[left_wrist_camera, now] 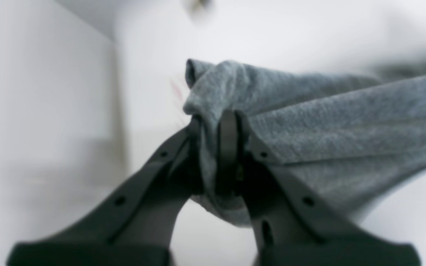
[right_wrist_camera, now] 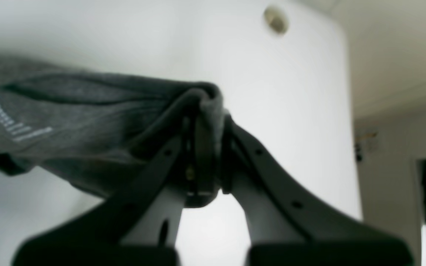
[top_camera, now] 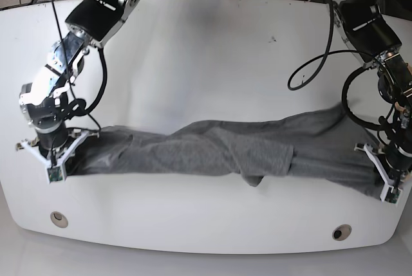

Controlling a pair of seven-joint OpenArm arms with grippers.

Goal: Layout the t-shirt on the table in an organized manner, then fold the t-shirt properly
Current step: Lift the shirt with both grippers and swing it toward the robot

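T-shirt [top_camera: 219, 150], soft and limp, sags between the left hand [left_wrist_camera: 216, 122] and right hand [right_wrist_camera: 207, 111], each clamped on bunched end fabric above the bench [top_camera: 206, 51].

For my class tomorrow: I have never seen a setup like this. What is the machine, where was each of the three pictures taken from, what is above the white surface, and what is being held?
This is a robot with two jointed arms, each ending in a two-fingered gripper. One picture looks down from above on the white table. The other two come from small cameras mounted on the wrists, looking along the black fingers.

Above the table hangs a grey t-shirt, stretched into a long, bunched band between the arms. Both ends are held. The left gripper, on the right side of the overhead picture, is shut on one end of the cloth. The right gripper, on the left side there, is shut on the other end.

Two round metal fittings sit in the table near its front edge. Black cables hang from the arms.
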